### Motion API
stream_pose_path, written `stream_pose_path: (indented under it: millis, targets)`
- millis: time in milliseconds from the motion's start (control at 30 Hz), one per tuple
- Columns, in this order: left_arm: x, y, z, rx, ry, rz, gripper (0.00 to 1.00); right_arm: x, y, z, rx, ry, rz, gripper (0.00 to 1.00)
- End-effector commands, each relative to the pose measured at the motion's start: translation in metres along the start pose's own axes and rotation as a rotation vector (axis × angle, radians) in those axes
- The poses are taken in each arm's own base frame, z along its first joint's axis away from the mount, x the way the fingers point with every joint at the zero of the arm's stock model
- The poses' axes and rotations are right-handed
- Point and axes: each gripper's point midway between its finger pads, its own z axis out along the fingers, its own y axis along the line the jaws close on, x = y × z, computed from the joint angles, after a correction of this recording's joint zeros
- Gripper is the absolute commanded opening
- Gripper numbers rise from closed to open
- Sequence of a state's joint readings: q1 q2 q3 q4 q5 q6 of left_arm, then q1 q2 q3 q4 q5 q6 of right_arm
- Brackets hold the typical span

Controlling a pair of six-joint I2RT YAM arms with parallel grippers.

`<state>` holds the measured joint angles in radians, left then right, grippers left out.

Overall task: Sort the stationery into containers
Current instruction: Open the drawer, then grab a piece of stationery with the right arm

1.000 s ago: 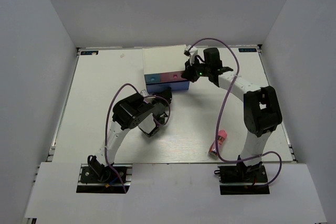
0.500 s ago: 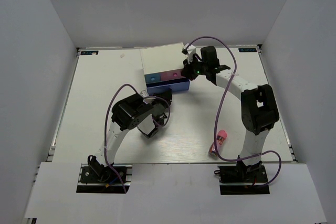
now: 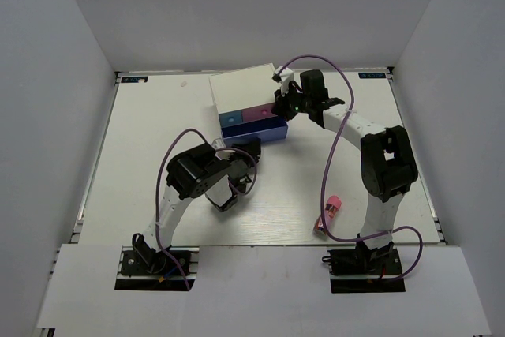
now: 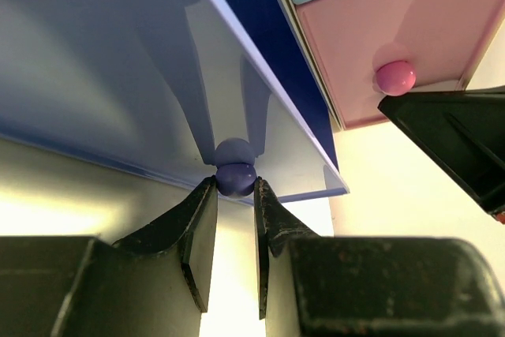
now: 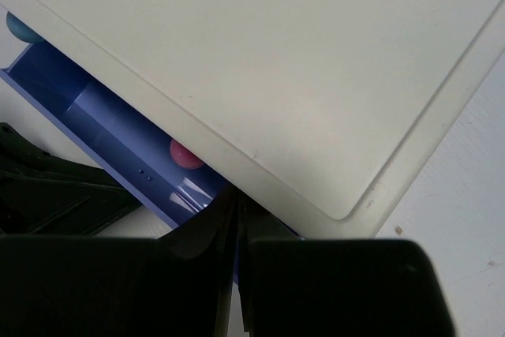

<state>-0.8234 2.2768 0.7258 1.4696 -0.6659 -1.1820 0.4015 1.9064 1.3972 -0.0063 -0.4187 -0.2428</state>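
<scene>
Shifted since a second ago: white box-shaped drawer chest (image 3: 243,88), swung slightly leftward on the pale table (image 3: 142,163). Its wide periwinkle drawer (image 3: 267,130) stands further out, and the left gripper (image 3: 249,146) has drawn back with it.

Top view. Right gripper (image 3: 286,105) sits at the chest's right front corner. Fat pink cylindrical tube (image 3: 333,207) lies near the right arm's base, well apart from the chest.

Left wrist view. Jaws pinched on the tiny round periwinkle knob (image 4: 235,178). Pink drawer front (image 4: 394,13) is closed.

Right wrist view. Jaws all but together, nothing seen between them, tips against the chest's edge. What shows of the drawer's inside holds nothing.

Handling, by judgement. The chest is likely light and prone to sliding, so it wants bracing. The knob is smooth and small, best pinched behind its bulge. The tube is stiff and apt to roll, best gripped across its middle.
</scene>
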Motion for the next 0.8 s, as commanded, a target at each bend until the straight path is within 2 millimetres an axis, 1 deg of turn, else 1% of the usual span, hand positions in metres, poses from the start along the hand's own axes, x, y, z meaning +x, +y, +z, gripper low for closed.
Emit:
stream_pose_path:
  millis: [0,33,67,133,167,233,267,300,333,400,433,500,567,600,633,667,700,733,767]
  targets:
    - [0.018,-0.028,-0.02,0.1,0.088,-0.012,0.06,-0.032,-0.017,0.002,0.065,-0.079,-0.055,0.08]
    - [0.018,-0.028,-0.02,0.1,0.088,-0.012,0.06,-0.031,-0.019,0.001,0.069,-0.077,-0.052,0.08]
    - [0.022,-0.03,-0.023,0.104,0.098,-0.012,0.06,-0.033,-0.02,-0.001,0.072,-0.082,-0.055,0.08]
    - [0.02,-0.031,-0.025,0.104,0.098,-0.012,0.06,-0.031,-0.02,0.0,0.074,-0.079,-0.055,0.08]
    - [0.024,-0.032,-0.027,0.108,0.106,-0.012,0.06,-0.031,-0.02,0.001,0.071,-0.078,-0.053,0.08]
    - [0.025,-0.03,-0.03,0.105,0.117,-0.006,0.06,-0.031,-0.019,0.001,0.071,-0.078,-0.053,0.08]
    - [0.027,-0.036,-0.032,0.116,0.123,-0.021,0.06,-0.032,-0.019,0.001,0.071,-0.079,-0.055,0.08]
    - [0.026,-0.033,-0.034,0.109,0.126,-0.016,0.06,-0.032,-0.019,0.002,0.07,-0.079,-0.056,0.08]
    - [0.03,-0.035,-0.037,0.113,0.136,-0.016,0.06,-0.03,-0.02,0.002,0.072,-0.076,-0.056,0.08]
    - [0.03,-0.035,-0.037,0.113,0.136,-0.025,0.06,-0.03,-0.019,0.002,0.07,-0.075,-0.054,0.08]
    - [0.028,-0.031,-0.038,0.102,0.129,-0.02,0.06,-0.03,-0.019,0.002,0.069,-0.075,-0.057,0.08]
    - [0.025,-0.033,-0.037,0.106,0.116,-0.027,0.12,-0.028,-0.017,0.001,0.063,-0.068,-0.056,0.08]
    - [0.022,-0.037,-0.036,0.11,0.104,-0.034,0.23,-0.033,-0.014,-0.005,0.05,-0.082,-0.063,0.12]
    - [0.022,-0.037,-0.036,0.11,0.104,-0.034,0.25,-0.028,-0.011,-0.005,0.042,-0.075,-0.061,0.12]
    - [0.021,-0.036,-0.035,0.105,0.093,-0.035,0.3,-0.02,-0.009,-0.006,0.033,-0.065,-0.063,0.14]
    - [0.017,-0.036,-0.036,0.101,0.083,-0.035,0.39,-0.033,-0.005,-0.017,0.024,-0.096,-0.08,0.16]
    - [0.017,-0.036,-0.036,0.101,0.083,-0.035,0.42,-0.028,0.001,-0.019,0.004,-0.092,-0.084,0.2]
    - [0.015,-0.036,-0.039,0.098,0.085,-0.032,0.46,-0.032,0.009,-0.03,-0.016,-0.109,-0.112,0.23]
    - [0.012,-0.038,-0.038,0.103,0.072,-0.041,0.52,-0.033,0.012,-0.036,-0.026,-0.114,-0.121,0.25]
